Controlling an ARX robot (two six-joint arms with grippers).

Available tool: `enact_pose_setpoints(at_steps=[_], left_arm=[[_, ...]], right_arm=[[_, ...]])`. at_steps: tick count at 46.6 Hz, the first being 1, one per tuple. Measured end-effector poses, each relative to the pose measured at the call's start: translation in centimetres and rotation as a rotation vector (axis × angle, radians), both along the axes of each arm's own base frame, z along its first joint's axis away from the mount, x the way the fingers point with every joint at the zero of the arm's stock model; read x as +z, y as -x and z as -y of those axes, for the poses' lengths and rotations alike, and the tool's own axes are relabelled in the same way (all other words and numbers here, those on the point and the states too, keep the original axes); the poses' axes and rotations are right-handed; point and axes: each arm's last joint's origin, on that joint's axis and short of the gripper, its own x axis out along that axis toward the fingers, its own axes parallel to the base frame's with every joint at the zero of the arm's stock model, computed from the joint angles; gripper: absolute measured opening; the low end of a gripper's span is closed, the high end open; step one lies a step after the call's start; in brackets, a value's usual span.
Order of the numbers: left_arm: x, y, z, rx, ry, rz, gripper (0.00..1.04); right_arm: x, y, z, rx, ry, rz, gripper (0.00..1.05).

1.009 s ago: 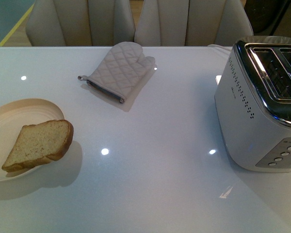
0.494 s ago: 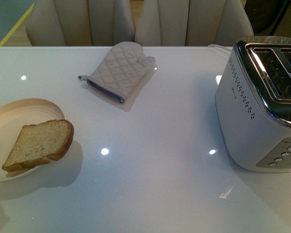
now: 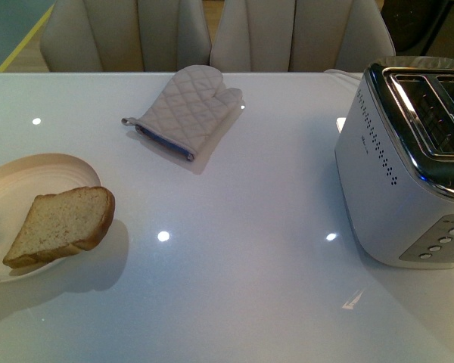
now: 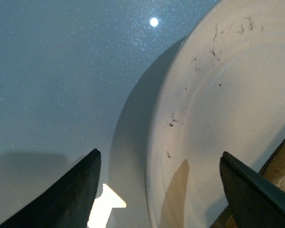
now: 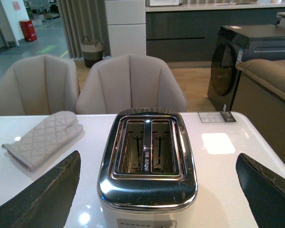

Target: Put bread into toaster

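At far left of the white surface [image 3: 234,295], a thick slice of bread [image 3: 60,223] lies on a cream plate [image 3: 45,168], its rounded end hanging over the rim twd the middle. The left fingers [image 4: 71,199], per the wrist cam, are spread apart w/ nothing gripped. They hover over the plate's edge, w/ a corner of the bread just beside one finger; contact can't be told. Further along, at rear centre, a quilted oven mitt [image 3: 188,110] rests flat near two pale chairs [image 3: 136,34]. At right stands the toaster [image 3: 386,197], chrome top up & both slots dark and empty. The right fingers [image 5: 47,194] are likewise splayed wide, holding nothing, and face the toaster from its button end. Neither arm shows in the front view. Task appears barely begun: the bread is not yet grasped. Pick-up, the carry across the surface and the drop into a slot all look left to do, w/ the left arm seemingly lining up for the grab.
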Motion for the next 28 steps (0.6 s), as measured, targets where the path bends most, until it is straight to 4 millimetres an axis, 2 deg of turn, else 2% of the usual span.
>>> enact_pose_setpoints(at_steps=[17,22,28], left_arm=[[-0.9,-0.4,1.0,-0.028,0.009,-0.021,0.24],[-0.9,-0.2,1.5,-0.038,0.018,-0.014,0.06],[-0.8,0.0,2.5,-0.054,0.042,-0.007,0.04]], right_arm=[[0.0,0.0,0.0,0.0,0.0,0.0,0.96],[0.0,0.0,0.0,0.0,0.0,0.0,0.96],[0.0,0.0,0.0,0.0,0.0,0.0,0.96]])
